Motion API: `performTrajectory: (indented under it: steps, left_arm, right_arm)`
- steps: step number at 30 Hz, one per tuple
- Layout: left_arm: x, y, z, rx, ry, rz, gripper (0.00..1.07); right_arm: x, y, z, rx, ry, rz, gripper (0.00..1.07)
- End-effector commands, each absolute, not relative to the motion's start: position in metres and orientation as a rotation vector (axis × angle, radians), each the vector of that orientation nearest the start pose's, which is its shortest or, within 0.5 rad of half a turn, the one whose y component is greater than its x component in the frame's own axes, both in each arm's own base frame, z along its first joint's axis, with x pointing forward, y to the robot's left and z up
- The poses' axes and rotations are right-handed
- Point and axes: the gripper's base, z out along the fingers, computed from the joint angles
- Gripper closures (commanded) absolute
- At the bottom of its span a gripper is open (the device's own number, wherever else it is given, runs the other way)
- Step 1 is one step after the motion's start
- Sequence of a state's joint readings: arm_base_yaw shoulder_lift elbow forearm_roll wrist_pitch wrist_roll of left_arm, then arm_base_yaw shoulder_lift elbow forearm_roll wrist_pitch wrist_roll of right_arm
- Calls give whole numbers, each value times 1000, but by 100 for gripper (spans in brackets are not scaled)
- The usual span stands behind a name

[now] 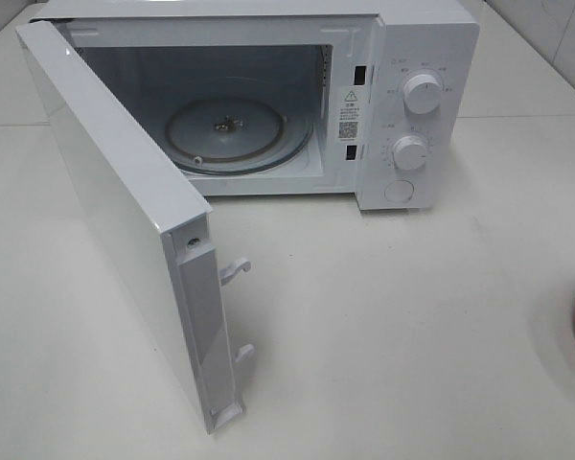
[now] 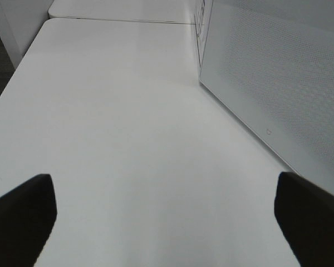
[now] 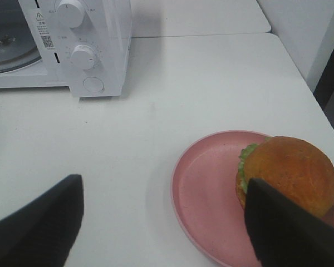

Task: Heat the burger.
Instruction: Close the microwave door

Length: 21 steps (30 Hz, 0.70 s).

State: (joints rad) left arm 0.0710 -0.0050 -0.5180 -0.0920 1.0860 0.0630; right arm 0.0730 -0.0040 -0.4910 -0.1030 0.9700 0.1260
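On the white tabletop (image 1: pixel 383 316) the microwave (image 1: pixel 402 105) stands open. Our right gripper (image 3: pixel 161 222), jaws wide and empty, hovers near the burger (image 3: pixel 289 172); next we should grasp its pink plate (image 3: pixel 206 194). The left gripper (image 2: pixel 164 217) is wide too.

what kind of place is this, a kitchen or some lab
Probably a test bench staged as a kitchen, not a real one: a white microwave with its door open and a burger on a pink plate, all on a bare white table.

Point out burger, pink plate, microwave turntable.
burger (image 3: pixel 292 169), right wrist view, top bun.
pink plate (image 3: pixel 203 192), right wrist view, bare inner surface.
microwave turntable (image 1: pixel 259 134), exterior high view, glass right of hub.
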Motion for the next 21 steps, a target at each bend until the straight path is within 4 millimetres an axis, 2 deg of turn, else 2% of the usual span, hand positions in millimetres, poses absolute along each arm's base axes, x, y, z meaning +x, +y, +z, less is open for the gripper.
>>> performTrajectory:
  steps: [1,7,10,12,15,16,17,18,19,20,21]
  left_arm:
    - [-9,-8,282,-14,2020,-28,4]
    - [-9,-9,282,-13,2017,-39,4]
    - [-10,-9,289,-13,1979,-43,6]
    - [-6,-9,298,-19,1925,-40,14]
    - [-4,-8,299,-21,1924,-40,18]
    - [1,-8,300,-24,1934,-41,29]
    - [1,-8,300,-24,1934,-41,29]
    - [8,-7,301,-27,1955,-44,40]
    - [12,-7,302,-29,1968,-46,47]
    - [12,-7,302,-29,1968,-46,47]
    - [19,-6,303,-33,1980,-46,60]
  right_arm:
    - [-4,-8,283,42,1921,-2,31]
    - [-4,-8,283,42,1921,-2,31]
    - [-4,-8,283,42,1921,-2,31]
    - [-4,-8,283,42,1921,-2,31]
    - [-4,-8,283,42,1921,-2,31]
    - [-4,-8,283,43,1921,-1,31]
    - [-4,-8,283,43,1921,-1,31]
    - [-4,-8,283,43,1921,-1,31]
    - [-4,-8,283,43,1921,-1,31]
    - [-4,-8,283,43,1921,-1,31]
    - [-4,-8,283,43,1921,-1,31]
